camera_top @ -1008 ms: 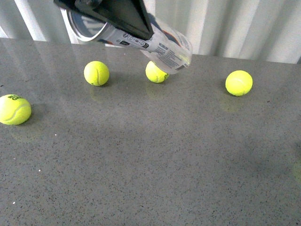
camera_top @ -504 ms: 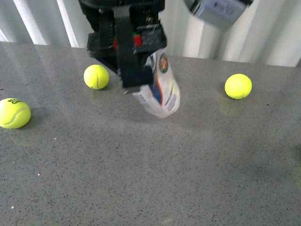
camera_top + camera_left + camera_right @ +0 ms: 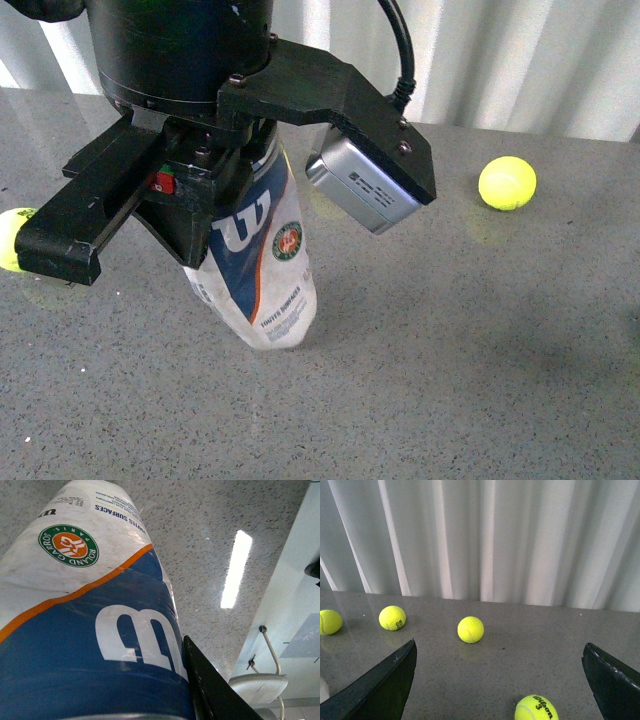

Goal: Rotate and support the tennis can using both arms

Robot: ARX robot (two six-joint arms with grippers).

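Left gripper (image 3: 215, 205): clamped on the can (image 3: 262, 285), high on its blue band. One black finger (image 3: 210, 690) lies flat against the wall in the left wrist view. The can hangs nearly upright, leaning a little, with its lower end at or just over the table (image 3: 470, 360); I cannot confirm contact.

Right gripper (image 3: 499, 652): jaws wide apart, nothing between them, and giving the can no support.

Beyond, a ball (image 3: 536, 707) lies close before my right gripper, and more balls (image 3: 470, 629) sit loose nearer the curtain (image 3: 495, 540).

Risks, as judgement:
- The load rests on one grip on a smooth wall, so the can may slip or swing during rotation.
- Pressed down off-square, it could kick sideways.
- My right arm's approach could strike a ball or nudge the can before support is made.
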